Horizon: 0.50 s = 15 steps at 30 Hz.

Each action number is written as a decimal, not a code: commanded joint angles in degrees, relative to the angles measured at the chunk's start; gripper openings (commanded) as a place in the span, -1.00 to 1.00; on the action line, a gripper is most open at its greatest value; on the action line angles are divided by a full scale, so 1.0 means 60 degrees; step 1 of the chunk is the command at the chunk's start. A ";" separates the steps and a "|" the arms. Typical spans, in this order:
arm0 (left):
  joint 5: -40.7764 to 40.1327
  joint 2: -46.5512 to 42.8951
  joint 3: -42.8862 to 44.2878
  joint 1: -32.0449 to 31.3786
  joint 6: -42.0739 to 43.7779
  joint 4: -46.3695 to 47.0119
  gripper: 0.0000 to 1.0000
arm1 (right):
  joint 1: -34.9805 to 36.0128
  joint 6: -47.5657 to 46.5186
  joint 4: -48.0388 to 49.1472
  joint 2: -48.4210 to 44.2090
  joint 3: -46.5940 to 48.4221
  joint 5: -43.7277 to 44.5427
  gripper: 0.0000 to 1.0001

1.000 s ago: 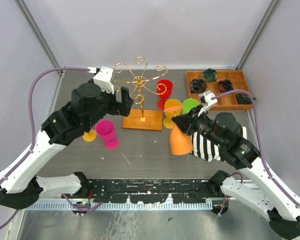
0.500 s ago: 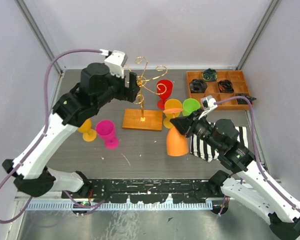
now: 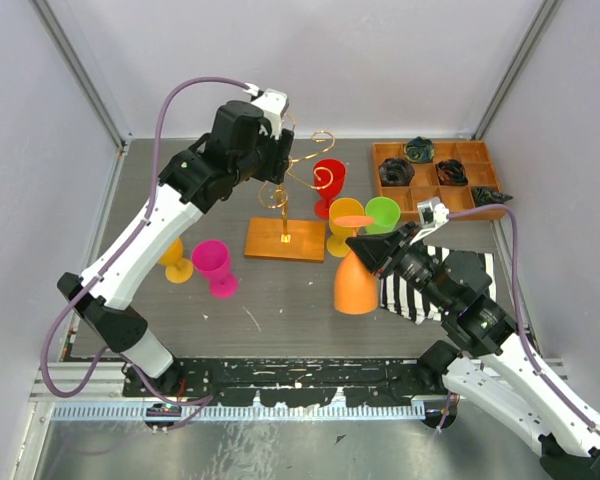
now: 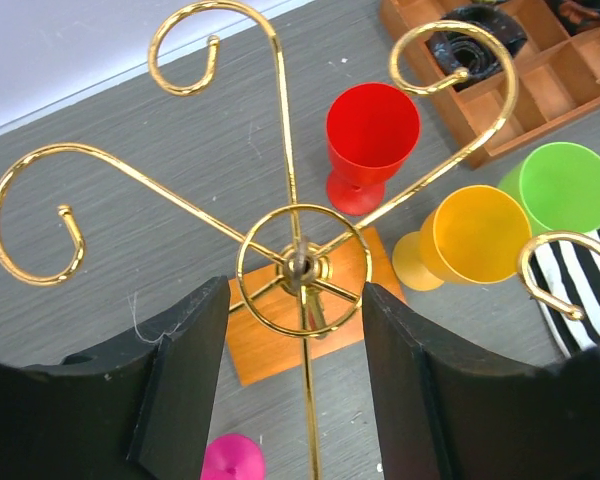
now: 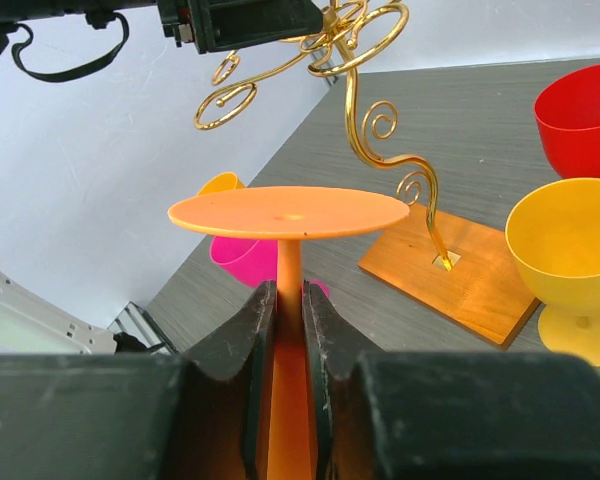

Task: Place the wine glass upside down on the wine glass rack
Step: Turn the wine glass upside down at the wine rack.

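Observation:
The wine glass rack (image 3: 285,240) stands mid-table on its wooden base, gold scroll arms spread on top. My left gripper (image 3: 268,160) hovers over the rack's top; in its wrist view the open fingers (image 4: 195,340) flank the central ring (image 4: 302,268), gripping nothing. An orange wine glass (image 3: 358,285) is upside down, foot up and bowl down, right of the rack. My right gripper (image 3: 368,250) is shut on its stem. From the right wrist, the flat foot (image 5: 290,212) sits above the gripper (image 5: 290,295), with the rack (image 5: 450,270) beyond.
Red (image 3: 329,180), yellow (image 3: 338,240) and green (image 3: 383,212) glasses stand upright just right of the rack. A pink glass (image 3: 213,262) and a yellow-orange one (image 3: 175,262) stand to its left. A compartmented wooden tray (image 3: 435,198) sits back right, a striped cloth (image 3: 410,295) under my right arm.
My left arm has dipped and swung back and right, from beside the rack to over its top, its jaws narrowing. The right gripper keeps the orange glass, almost unmoved.

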 commanded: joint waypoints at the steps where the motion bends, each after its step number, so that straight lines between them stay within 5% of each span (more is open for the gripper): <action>1: 0.0292 0.0069 0.0334 0.0153 0.0109 -0.0072 0.22 | 0.0028 0.0040 0.0668 -0.0180 -0.0117 0.0266 -0.99; 15: 0.0098 0.0630 0.1095 0.0168 0.0544 -0.0250 -0.18 | 0.0031 -0.0036 0.0887 -0.0142 -0.0431 0.0180 -0.99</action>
